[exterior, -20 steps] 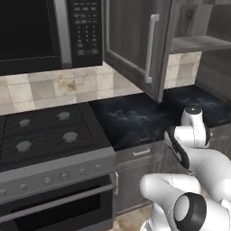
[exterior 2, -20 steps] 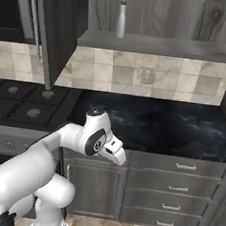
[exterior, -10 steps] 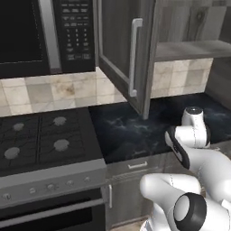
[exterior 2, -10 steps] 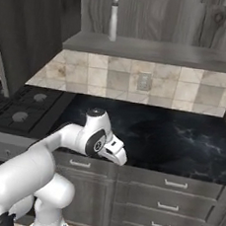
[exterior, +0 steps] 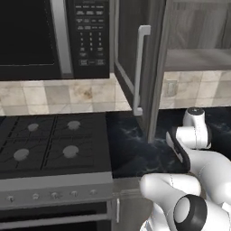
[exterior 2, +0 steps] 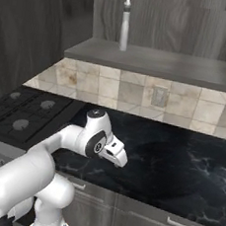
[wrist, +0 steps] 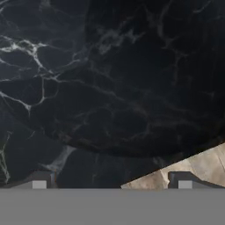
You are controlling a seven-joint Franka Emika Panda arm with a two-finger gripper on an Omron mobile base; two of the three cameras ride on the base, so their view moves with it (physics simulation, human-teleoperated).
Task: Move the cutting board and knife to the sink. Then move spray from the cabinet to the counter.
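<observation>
The spray (exterior 2: 125,25) stood upright on the cabinet (exterior 2: 155,62) shelf, upper centre. We judged it light, rigid, slippery; grasp its body. Our gripper (wrist: 112,184) hung spread, empty.

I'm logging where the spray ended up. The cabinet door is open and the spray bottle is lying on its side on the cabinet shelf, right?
Not quite. The cabinet door is open and the spray bottle is on the cabinet shelf, but it stands upright there, not on its side. The right base view shows this.
</observation>
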